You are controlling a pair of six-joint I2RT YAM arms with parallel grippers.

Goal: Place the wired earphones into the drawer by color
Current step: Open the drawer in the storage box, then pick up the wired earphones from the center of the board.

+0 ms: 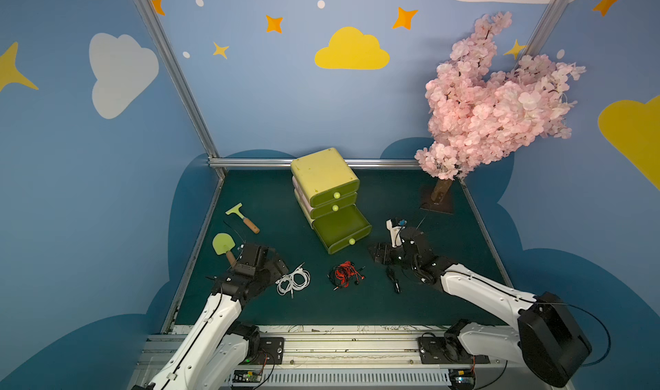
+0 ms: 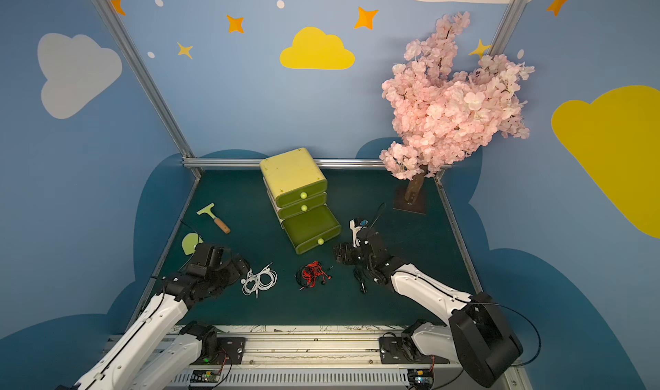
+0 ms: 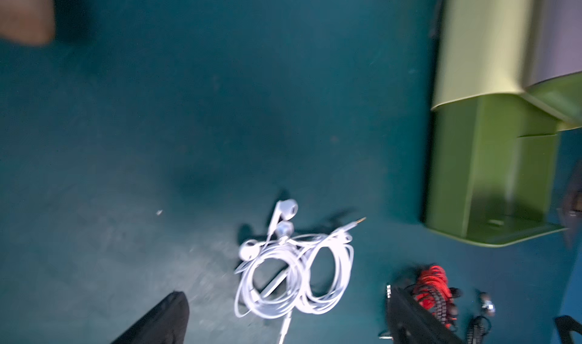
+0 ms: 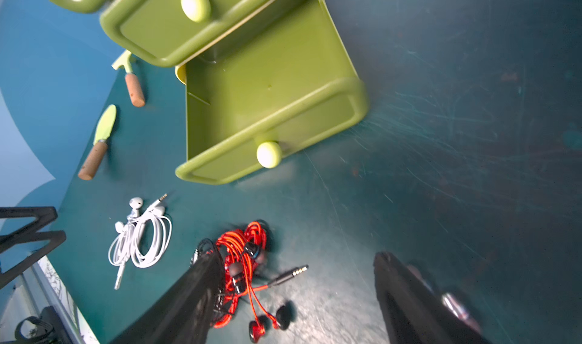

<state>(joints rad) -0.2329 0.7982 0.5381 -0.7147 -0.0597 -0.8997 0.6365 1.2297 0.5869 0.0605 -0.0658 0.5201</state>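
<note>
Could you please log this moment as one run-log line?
bottom drawer: open, empty | white earphones, red-and-black earphones, black earphones: on mat | left tool, right tool: open, empty

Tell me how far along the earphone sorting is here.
Done: only the bottom drawer is pulled open, and it looks empty. In hand: nothing; the left gripper and right gripper are both open. Left: the white earphones, red-and-black earphones and black earphones all lie on the table.

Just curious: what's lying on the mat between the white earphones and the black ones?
The red-and-black earphones lie between the white earphones and the black earphones, each apart, in both top views.
</note>
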